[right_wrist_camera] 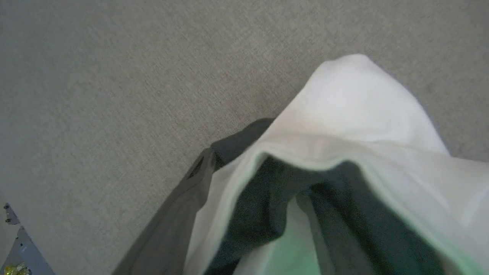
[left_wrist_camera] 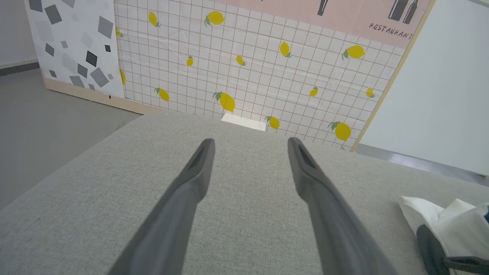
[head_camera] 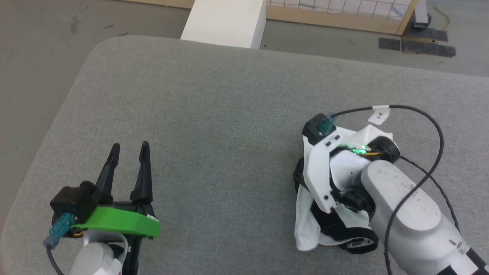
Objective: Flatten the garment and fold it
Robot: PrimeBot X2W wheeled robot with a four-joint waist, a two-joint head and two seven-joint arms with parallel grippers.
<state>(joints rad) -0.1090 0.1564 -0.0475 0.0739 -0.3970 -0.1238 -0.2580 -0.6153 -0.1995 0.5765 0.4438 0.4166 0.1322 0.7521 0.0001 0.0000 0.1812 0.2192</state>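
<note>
White-and-black garment point(head_camera: 305, 225) in a heap around the right claw point(right_wrist_camera: 248, 162), grip unclear; left claw point(head_camera: 130, 147) wide open, empty, well apart.

From the head: looks steeply down on the grey padded surface point(head_camera: 214, 114), mid-distance. From the left wrist: sits low, faces along that surface toward a lemon-print panel point(left_wrist_camera: 267, 65). From the right wrist: faces down, very close, blurred. Shares the garment point(head_camera: 305, 225) with both others
</note>
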